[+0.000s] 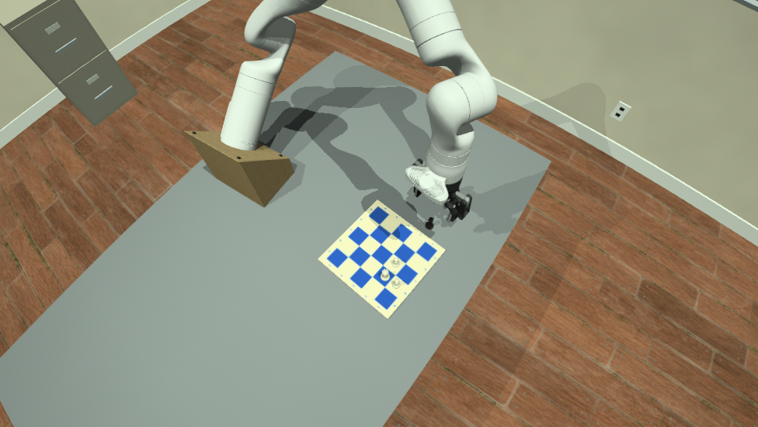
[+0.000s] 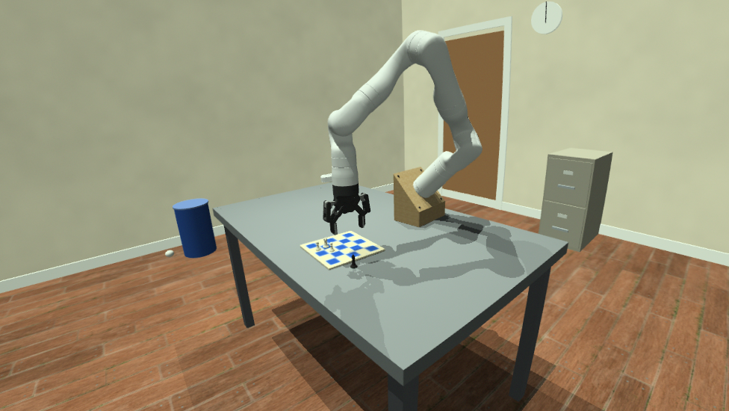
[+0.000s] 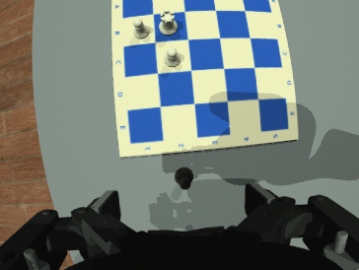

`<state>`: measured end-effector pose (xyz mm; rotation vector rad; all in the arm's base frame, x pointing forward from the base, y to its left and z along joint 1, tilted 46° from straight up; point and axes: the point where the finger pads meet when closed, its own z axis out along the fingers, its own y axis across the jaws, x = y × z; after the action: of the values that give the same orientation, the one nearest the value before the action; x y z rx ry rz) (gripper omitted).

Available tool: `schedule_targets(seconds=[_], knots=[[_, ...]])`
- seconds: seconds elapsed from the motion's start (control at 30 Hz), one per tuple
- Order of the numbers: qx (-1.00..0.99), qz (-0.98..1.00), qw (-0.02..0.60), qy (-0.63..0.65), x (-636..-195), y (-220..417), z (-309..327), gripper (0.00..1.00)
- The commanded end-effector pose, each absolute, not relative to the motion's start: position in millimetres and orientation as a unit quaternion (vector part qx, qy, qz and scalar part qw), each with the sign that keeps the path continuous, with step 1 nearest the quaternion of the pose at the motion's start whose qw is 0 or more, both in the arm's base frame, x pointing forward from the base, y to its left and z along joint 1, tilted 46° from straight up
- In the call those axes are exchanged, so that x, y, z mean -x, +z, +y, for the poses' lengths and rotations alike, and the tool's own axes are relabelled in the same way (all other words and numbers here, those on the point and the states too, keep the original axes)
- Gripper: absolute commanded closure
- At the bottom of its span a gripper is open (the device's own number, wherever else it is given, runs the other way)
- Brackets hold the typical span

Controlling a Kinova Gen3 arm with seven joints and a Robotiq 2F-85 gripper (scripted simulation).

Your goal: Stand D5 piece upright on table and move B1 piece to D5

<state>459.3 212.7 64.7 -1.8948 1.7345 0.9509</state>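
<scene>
A black pawn point(image 1: 429, 223) point(image 2: 353, 261) point(image 3: 184, 177) stands upright on the grey table, just off the edge of the blue-and-cream board point(image 1: 348, 246) point(image 2: 305, 248) point(image 3: 208, 84). My gripper point(image 1: 460, 210) point(image 2: 346, 220) point(image 3: 182, 202) is open and empty, and it hangs well above the pawn. Three white pieces stand upright close together near one corner of the board: a crowned piece point(image 1: 385, 274) point(image 3: 168, 24) on a blue square, and two pawns point(image 1: 394, 261) point(image 1: 395, 282) point(image 3: 139, 30) point(image 3: 172, 56) on cream squares beside it. The other squares are bare.
The arm's wooden base block point(image 1: 249, 164) point(image 2: 413, 204) stands on the table behind the board. The table's edge runs close to one side of the board. A blue bin point(image 2: 193, 227) and a filing cabinet point(image 2: 574, 196) stand on the floor.
</scene>
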Motion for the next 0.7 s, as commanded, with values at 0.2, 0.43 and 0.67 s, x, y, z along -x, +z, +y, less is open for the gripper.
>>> schedule_targets(seconds=[0.2, 0.43, 0.67], knots=[[0.587, 0.706, 0.152, 0.367, -471, 32, 188, 0.0], [0.433, 0.809, 0.076, 0.39, -484, -14, 151, 0.0], [0.305, 0.867, 0.016, 0.394, -490, -49, 120, 0.0]])
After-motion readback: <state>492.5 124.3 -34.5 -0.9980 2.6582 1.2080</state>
